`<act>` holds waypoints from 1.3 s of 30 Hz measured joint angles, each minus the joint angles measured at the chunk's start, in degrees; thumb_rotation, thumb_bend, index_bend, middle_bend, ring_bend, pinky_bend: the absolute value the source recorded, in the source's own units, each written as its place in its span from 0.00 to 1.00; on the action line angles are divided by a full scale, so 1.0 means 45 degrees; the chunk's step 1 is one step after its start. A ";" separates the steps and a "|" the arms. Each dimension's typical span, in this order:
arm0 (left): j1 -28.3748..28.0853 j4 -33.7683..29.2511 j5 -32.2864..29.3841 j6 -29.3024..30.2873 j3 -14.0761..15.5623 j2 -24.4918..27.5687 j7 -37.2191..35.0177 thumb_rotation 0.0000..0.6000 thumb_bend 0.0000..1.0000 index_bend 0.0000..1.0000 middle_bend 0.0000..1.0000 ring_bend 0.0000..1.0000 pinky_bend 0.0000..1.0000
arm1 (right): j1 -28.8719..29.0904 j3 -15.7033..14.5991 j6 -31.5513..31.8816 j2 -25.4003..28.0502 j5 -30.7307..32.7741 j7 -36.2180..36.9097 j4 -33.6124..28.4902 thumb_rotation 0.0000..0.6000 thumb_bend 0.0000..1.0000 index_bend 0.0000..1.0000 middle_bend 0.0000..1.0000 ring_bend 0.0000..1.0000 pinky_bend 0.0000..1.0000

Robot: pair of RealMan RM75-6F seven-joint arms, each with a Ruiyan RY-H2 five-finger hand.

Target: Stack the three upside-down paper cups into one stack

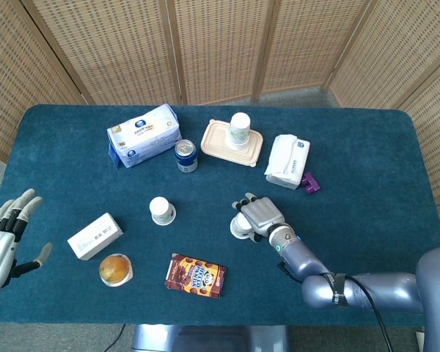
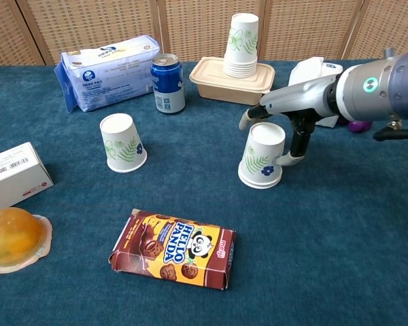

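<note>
An upside-down paper cup (image 2: 262,163) with a leaf print stands on the blue table (image 2: 367,238) near the middle, also seen as the cup (image 1: 239,229) in the head view. My right hand (image 2: 285,129) hovers over and behind it with fingers spread; its thumb lies by the cup's lower right side. A second upside-down cup (image 2: 122,142) stands alone to the left. A stack of upside-down cups (image 2: 243,42) rests on a beige food container (image 2: 217,81) at the back. My left hand (image 1: 4,246) is open over the table's left side.
A Hello Panda box (image 2: 173,248) lies in front of the cups. A blue can (image 2: 168,83) and a blue tissue pack (image 2: 109,71) stand at the back left. A white box (image 2: 10,176) and orange jelly cup (image 2: 10,238) are left; a white pack (image 1: 287,160) and a purple object (image 1: 311,183) are right.
</note>
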 measured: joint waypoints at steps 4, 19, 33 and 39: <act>-0.0078 -0.0019 0.0013 -0.0114 -0.0010 -0.0009 0.0046 1.00 0.41 0.02 0.00 0.00 0.01 | 0.0091 -0.0193 0.0161 0.0212 0.0146 -0.0073 -0.0360 1.00 0.37 0.02 0.12 0.00 0.45; -0.0660 -0.0604 -0.0174 -0.1134 -0.0089 0.0225 0.1195 1.00 0.41 0.00 0.00 0.00 0.01 | -0.0996 -0.0698 0.2160 0.2015 -0.1131 0.0673 -0.2278 1.00 0.37 0.00 0.11 0.00 0.44; -0.2192 -0.0943 -0.1984 -0.3532 -0.0580 -0.0553 0.3386 1.00 0.41 0.00 0.00 0.00 0.02 | -0.3721 -0.0931 0.4264 0.3546 -0.4270 0.2538 -0.2771 1.00 0.37 0.00 0.11 0.00 0.44; -0.3005 -0.0705 -0.2861 -0.4225 -0.0959 -0.1322 0.4485 1.00 0.41 0.00 0.00 0.00 0.02 | -0.4538 -0.0966 0.4665 0.3840 -0.5568 0.3026 -0.2705 1.00 0.37 0.00 0.11 0.00 0.44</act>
